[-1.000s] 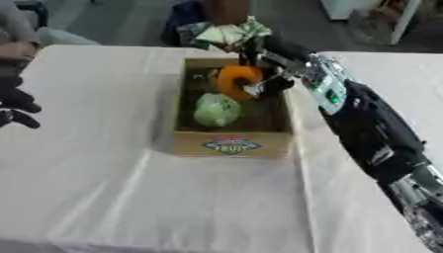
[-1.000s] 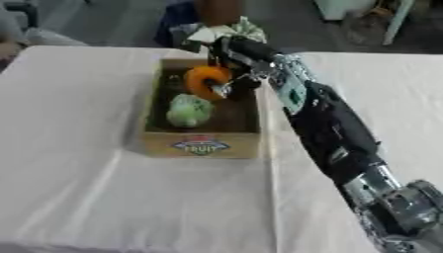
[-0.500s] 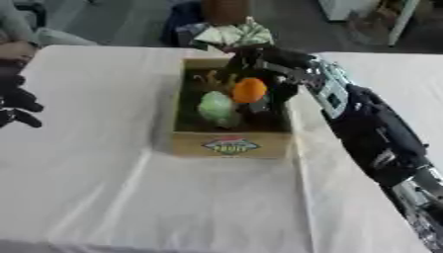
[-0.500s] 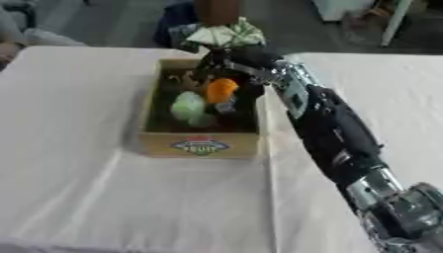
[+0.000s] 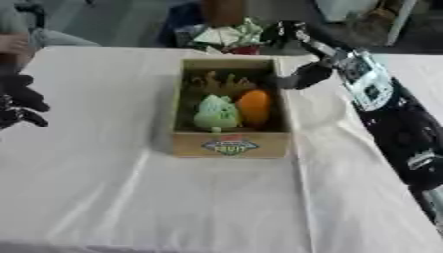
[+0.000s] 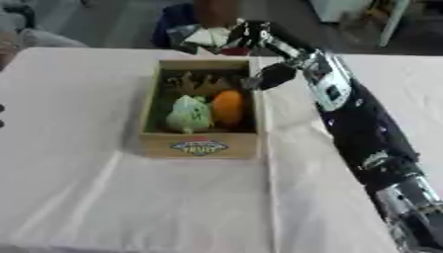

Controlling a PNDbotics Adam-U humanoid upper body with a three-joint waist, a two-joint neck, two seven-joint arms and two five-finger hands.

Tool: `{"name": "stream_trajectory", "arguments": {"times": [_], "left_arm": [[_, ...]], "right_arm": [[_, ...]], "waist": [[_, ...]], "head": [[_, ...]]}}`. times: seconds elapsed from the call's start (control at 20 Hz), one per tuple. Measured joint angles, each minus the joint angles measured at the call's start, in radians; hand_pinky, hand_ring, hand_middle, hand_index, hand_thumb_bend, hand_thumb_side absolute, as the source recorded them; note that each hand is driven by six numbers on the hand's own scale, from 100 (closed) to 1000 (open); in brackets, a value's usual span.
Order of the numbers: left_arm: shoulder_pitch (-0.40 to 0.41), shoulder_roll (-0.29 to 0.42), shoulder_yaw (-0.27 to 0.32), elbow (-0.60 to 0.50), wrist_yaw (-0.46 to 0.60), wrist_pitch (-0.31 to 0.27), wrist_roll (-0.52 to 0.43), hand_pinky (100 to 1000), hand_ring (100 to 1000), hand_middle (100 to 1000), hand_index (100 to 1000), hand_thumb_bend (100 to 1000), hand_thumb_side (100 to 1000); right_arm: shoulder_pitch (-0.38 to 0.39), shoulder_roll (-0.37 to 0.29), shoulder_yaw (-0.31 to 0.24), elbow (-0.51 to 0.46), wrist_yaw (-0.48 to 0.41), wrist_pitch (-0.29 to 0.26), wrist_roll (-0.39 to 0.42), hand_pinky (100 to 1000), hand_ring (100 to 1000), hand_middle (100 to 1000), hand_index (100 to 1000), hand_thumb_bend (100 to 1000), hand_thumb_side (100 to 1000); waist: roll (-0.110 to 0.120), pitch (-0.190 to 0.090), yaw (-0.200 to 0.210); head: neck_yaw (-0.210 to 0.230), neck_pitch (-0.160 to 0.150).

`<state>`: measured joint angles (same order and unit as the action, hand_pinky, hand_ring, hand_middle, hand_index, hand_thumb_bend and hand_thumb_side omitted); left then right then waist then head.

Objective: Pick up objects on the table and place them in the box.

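Note:
A cardboard box stands in the middle of the white table. Inside it lie a pale green leafy object and, to its right, an orange object; small brownish things sit at the far end. My right hand hangs over the box's far right corner, open, with nothing in it; its fingers reach up past the far rim. My left hand hangs open at the left edge, well away from the box.
A crumpled heap of white and green stuff lies just behind the box at the table's far edge. My right forearm runs along the table's right side. White cloth stretches in front of the box.
The orange object went down into the box beside the green one and was let go. My right hand then drew back up toward the far right corner.

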<state>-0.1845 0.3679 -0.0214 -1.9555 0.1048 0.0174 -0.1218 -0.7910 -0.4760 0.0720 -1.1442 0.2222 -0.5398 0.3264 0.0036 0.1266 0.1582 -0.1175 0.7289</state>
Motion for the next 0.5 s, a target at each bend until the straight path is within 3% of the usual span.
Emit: {"name": "stream_trajectory", "arguments": {"times": [0.25, 0.5], "left_arm": [[0.007, -0.009, 0.007, 0.008, -0.005, 0.000, 0.014, 518, 611, 564, 756, 100, 801], [0.014, -0.020, 0.012, 0.013, -0.010, -0.001, 0.022, 515, 612, 564, 755, 100, 810]], "right_arm": [[0.156, -0.040, -0.047, -0.246, -0.296, 0.145, 0.019, 625, 665, 756, 756, 448, 371], [0.296, -0.035, -0.108, -0.430, -0.422, 0.256, 0.016, 617, 650, 746, 746, 423, 390]], "waist": [[0.006, 0.015, -0.023], [0.013, 0.027, -0.047]], "head": [[0.018, -0.001], [0.028, 0.000]]}}
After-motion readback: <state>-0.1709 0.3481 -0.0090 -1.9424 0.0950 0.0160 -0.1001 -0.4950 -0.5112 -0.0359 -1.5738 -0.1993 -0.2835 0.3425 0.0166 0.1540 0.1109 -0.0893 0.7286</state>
